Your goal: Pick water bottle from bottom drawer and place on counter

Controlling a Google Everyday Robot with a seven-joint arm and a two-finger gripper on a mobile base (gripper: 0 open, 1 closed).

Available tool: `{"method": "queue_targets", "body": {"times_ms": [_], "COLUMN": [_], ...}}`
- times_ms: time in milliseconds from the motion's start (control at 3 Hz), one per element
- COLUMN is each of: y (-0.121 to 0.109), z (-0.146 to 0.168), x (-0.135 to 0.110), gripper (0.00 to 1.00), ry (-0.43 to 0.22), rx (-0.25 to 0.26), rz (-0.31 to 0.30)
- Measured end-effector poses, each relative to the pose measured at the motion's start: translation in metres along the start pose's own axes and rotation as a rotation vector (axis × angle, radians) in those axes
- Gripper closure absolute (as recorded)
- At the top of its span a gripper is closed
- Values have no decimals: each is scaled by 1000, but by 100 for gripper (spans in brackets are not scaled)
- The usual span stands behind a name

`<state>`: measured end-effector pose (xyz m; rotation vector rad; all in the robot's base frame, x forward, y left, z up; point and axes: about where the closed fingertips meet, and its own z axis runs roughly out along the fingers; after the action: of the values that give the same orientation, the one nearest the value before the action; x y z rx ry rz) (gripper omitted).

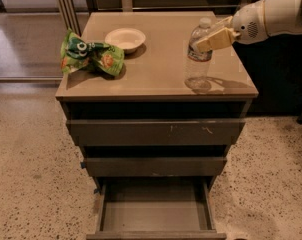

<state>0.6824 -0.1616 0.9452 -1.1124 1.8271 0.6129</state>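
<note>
The bottle (197,66) stands upright on the counter (156,69), near the right front corner, its base seemingly resting on the top and its long axis vertical. The gripper (201,43) comes in from the right and a little above, level with the bottle's shoulder just under the white cap. One pale finger (213,38) crosses in front of the shoulder, so the gripper looks closed on the bottle there. The bottle lies at the fingertips, left of the wrist, so a release would call for opening and drawing back to the right. The drawer (153,216) below is pulled out with its tray bare. A bowl (125,38) and a green bag (91,58) sit close together at the counter's left
</note>
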Motion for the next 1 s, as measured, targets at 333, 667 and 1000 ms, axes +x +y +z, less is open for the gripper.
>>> {"method": "queue_targets", "body": {"times_ms": [333,667,1000], "y": [0,0,0], "z": [0,0,0], "x": [0,0,0], "gripper": [81,58,34], "ry": [0,0,0], "rx": [0,0,0], "rz": [0,0,0]}}
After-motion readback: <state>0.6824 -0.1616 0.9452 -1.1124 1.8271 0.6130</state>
